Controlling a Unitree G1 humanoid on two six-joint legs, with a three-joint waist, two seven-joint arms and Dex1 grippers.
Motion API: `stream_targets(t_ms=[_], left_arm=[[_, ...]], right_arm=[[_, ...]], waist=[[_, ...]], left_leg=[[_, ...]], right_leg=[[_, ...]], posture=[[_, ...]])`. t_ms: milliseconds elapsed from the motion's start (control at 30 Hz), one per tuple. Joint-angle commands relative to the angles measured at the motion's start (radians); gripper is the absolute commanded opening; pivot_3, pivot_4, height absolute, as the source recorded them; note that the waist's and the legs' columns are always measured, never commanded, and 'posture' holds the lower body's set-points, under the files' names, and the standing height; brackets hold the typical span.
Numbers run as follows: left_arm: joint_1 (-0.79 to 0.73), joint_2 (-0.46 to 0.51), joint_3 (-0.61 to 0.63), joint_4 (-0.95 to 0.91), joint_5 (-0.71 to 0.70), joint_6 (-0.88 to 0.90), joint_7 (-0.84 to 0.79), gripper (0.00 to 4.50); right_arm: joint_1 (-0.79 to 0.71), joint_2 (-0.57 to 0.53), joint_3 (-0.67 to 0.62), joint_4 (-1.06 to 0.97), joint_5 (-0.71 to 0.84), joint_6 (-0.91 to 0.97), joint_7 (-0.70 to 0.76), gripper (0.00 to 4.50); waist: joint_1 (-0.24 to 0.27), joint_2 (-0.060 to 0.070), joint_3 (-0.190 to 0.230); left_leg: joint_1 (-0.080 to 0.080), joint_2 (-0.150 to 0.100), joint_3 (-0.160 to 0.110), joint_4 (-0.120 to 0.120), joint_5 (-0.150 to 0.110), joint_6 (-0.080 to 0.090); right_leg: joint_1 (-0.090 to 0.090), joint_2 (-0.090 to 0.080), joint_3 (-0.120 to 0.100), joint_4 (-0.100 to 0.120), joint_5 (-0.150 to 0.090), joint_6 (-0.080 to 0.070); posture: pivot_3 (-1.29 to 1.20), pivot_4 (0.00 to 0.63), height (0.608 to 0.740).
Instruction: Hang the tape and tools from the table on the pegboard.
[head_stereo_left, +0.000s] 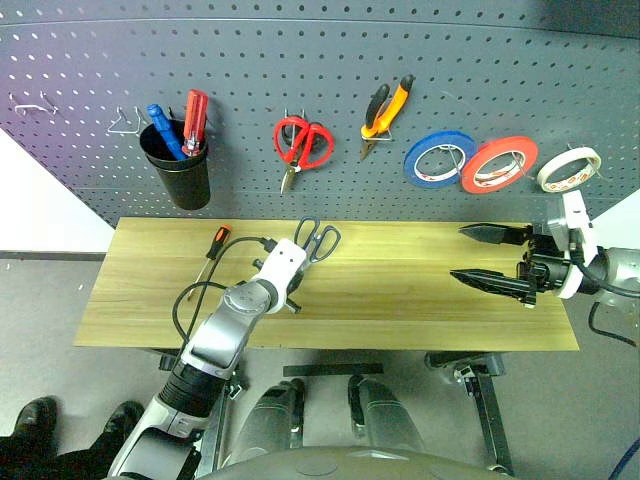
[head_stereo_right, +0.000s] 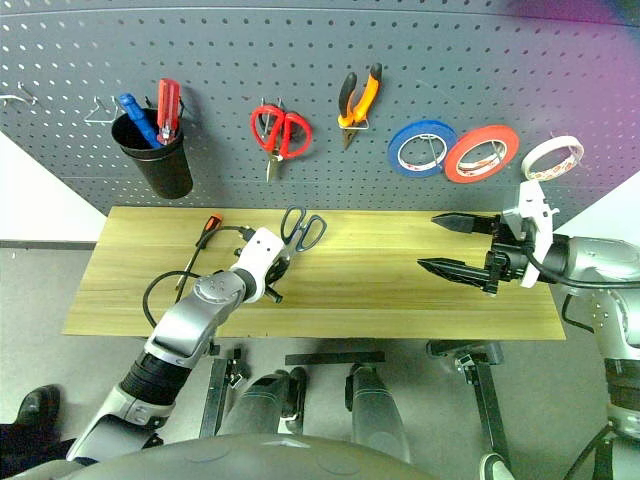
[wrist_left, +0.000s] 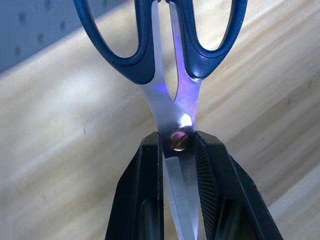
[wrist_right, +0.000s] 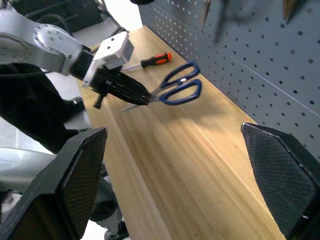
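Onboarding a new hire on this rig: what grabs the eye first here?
First, the left gripper, jaws shut on the dark-handled scissors at the pivot, near the table's back edge. Then the pegboard, where the pliers and the cream tape hang. The right gripper hovers wide open at the table's right end.

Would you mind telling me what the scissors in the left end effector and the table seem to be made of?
Scissors: blades look like polished steel, given the bright glare; handles seem dark, smooth plastic. Table: light wood or wood-look laminate, showing grain lines.
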Motion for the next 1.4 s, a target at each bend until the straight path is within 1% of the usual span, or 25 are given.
stream_targets(t_ms=[33, 267, 433, 567, 833, 1100, 1233, 1400], left_arm=[[0.009, 0.031, -0.024, -0.035, 0.049, -0.156, -0.018, 0.52], [0.086, 0.059, 0.011, -0.044, 0.062, -0.330, -0.021, 0.52], [0.135, 0.049, 0.035, -0.082, 0.044, -0.348, -0.024, 0.52], [0.176, 0.061, 0.042, -0.114, 0.054, -0.422, -0.034, 0.52], [0.253, 0.071, 0.098, -0.123, 0.082, -0.684, 0.010, 0.52], [0.234, 0.062, 0.150, -0.136, 0.112, -0.873, 0.057, 0.52], [0.229, 0.051, 0.166, -0.145, 0.128, -0.904, 0.079, 0.52], [0.216, 0.041, 0.182, -0.149, 0.106, -0.914, 0.069, 0.52]], right_arm=[[0.013, -0.016, -0.039, 0.007, 0.028, -0.017, 0.053, 4.50], [0.026, -0.012, -0.062, 0.020, 0.028, -0.052, 0.102, 4.50], [0.033, -0.001, -0.072, 0.036, 0.033, -0.070, 0.119, 4.50], [0.030, 0.009, -0.088, 0.048, 0.062, -0.064, 0.129, 4.50], [0.027, 0.007, -0.108, 0.108, 0.111, -0.051, 0.183, 4.50], [0.012, 0.017, -0.115, 0.155, 0.143, -0.004, 0.174, 4.50], [-0.001, 0.030, -0.128, 0.177, 0.150, 0.000, 0.163, 4.50], [-0.002, 0.043, -0.130, 0.216, 0.128, -0.029, 0.152, 4.50]], waist=[[-0.001, 0.000, 0.000], [-0.002, 0.002, -0.001], [-0.001, 0.002, -0.001], [-0.001, 0.002, -0.001], [-0.001, 0.003, -0.001], [-0.001, 0.003, -0.001], [0.000, 0.003, -0.002], [0.000, 0.004, -0.002]], left_leg=[[0.000, 0.000, 0.000, 0.000, 0.000, 0.000], [0.000, 0.000, 0.001, 0.000, 0.000, 0.000], [0.000, 0.000, 0.001, 0.000, 0.000, 0.000], [0.000, 0.000, 0.001, 0.000, 0.000, 0.000], [0.001, 0.000, 0.002, 0.000, 0.000, 0.000], [0.001, 0.000, 0.004, 0.001, 0.000, 0.001], [0.001, 0.000, 0.004, 0.001, 0.000, 0.001], [0.001, 0.000, 0.004, 0.001, 0.000, 0.001]], right_leg=[[0.000, 0.000, 0.000, 0.000, 0.000, 0.000], [0.000, 0.000, 0.000, 0.000, 0.000, 0.000], [0.000, -0.001, 0.000, 0.000, 0.000, 0.000], [0.000, -0.001, 0.000, 0.000, 0.000, 0.000], [0.000, -0.001, 0.000, 0.000, 0.000, -0.001], [0.001, -0.006, -0.005, 0.000, 0.000, -0.001], [0.001, -0.007, -0.007, 0.000, 0.000, 0.000], [0.001, -0.007, -0.008, 0.001, 0.001, 0.000]], posture=[[-0.12, 0.259, 0.740], [-0.12, 0.253, 0.740], [-0.12, 0.243, 0.740], [-0.12, 0.241, 0.740], [-0.12, 0.234, 0.740], [-0.11, 0.233, 0.740], [-0.11, 0.229, 0.740], [-0.11, 0.228, 0.740]])
